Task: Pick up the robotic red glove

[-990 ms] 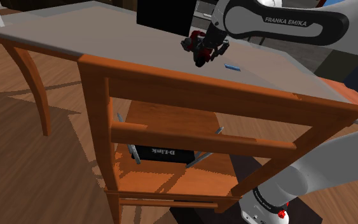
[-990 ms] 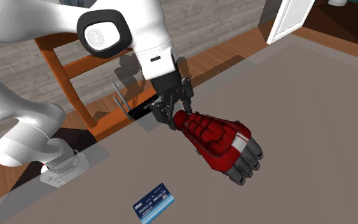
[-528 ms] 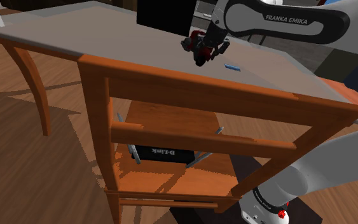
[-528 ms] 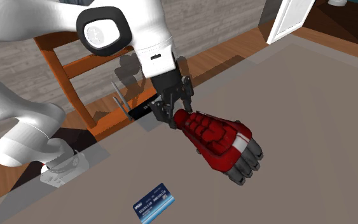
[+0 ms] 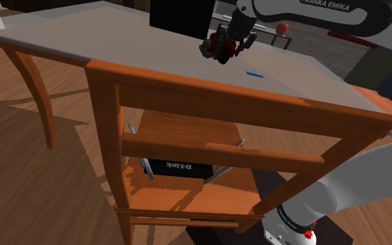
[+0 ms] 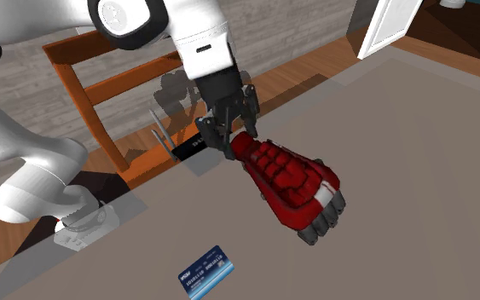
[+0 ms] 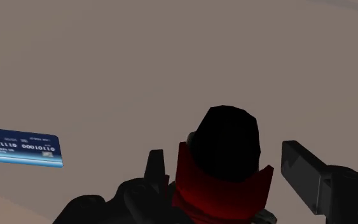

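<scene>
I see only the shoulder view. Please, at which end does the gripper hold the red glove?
Observer: At the cuff. The black two-finger gripper clasps the red segmented glove there; its dark grey fingertips point away.
Operator: What is the small blue thing near it?
Observer: A flat blue card with white digits, lying on the grey table apart from the glove.
Operator: Is the cuff open?
Observer: Yes, a black hollow shows between the gripper's fingers.
</scene>
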Action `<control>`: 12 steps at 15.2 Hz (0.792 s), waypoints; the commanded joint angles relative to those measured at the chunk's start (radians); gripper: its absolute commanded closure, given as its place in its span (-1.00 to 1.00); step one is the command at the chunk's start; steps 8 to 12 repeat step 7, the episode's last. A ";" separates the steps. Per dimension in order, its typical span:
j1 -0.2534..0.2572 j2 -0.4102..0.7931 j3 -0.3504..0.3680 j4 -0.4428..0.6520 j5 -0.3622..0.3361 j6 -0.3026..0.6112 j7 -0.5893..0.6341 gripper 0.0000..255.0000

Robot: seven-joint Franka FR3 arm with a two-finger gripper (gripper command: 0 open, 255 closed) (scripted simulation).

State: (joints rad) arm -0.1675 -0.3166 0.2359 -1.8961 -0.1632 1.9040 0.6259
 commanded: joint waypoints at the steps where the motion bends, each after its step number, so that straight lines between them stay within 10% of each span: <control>1: -0.002 0.015 0.001 0.044 -0.002 -0.027 -0.004 1.00; 12: -0.003 0.033 0.003 0.118 -0.003 -0.084 -0.013 1.00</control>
